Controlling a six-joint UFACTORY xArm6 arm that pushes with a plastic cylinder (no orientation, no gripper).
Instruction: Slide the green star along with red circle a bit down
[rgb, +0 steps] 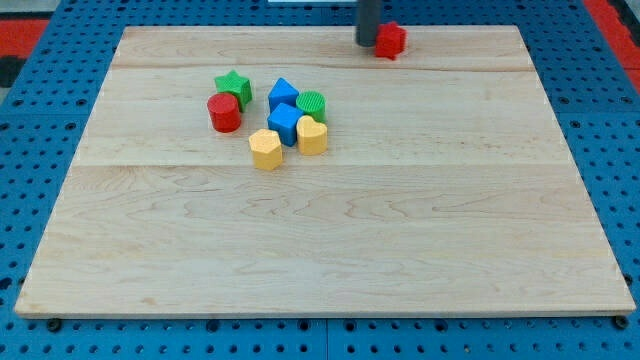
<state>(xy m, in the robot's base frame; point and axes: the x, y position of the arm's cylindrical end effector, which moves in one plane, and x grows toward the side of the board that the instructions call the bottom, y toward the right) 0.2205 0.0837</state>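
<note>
Camera view has the green star (234, 86) sitting in the upper left part of the frame, with the red circle (224, 113) touching it just below. Both are well in from the tabletop (320, 240) edges, and below the red circle it's bare wood all the way to the bottom edge, so tons of room downward. Left of the pair is open too.

The crowd is on their right: a blue block (283, 95) near the star, a green round block (312, 104) beside that, a blue cube (285, 124) under it, then a yellow heart-ish block (312, 135) and a yellow hexagon-ish one (265, 149) lower down. None of them sit directly under the red circle.

No jaws on this rig, just the rod. My tip (367, 44) is up near the top edge, touching the left side of a red block (390, 40), well apart from the star and circle.
</note>
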